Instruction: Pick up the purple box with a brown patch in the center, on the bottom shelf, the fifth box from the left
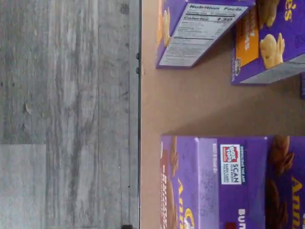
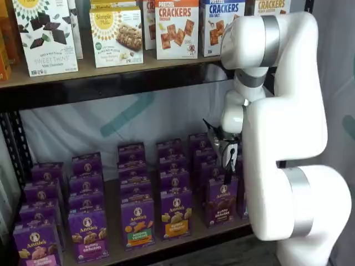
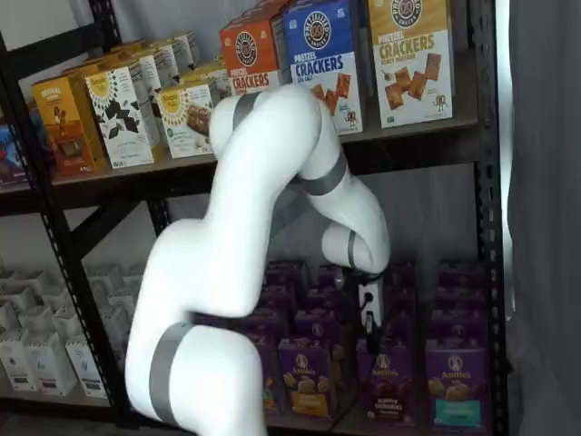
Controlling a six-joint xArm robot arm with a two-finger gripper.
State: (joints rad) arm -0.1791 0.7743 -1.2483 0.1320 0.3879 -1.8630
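Gripper (image 3: 370, 329) hangs open just above the purple box (image 3: 385, 380).

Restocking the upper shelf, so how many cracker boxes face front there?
3: an orange pretzel crackers box, a blue pretzel crackers box to its right, then a yellow crackers box; more may hide behind them.

Cracker cartons line the upper shelf (image 2: 111, 77), among them a red-orange pretzel crackers box (image 2: 176, 29) and a blue one (image 3: 323, 56). White cartons (image 3: 41, 341) fill a neighbouring bay, and grey plank flooring (image 1: 66, 114) lies below.
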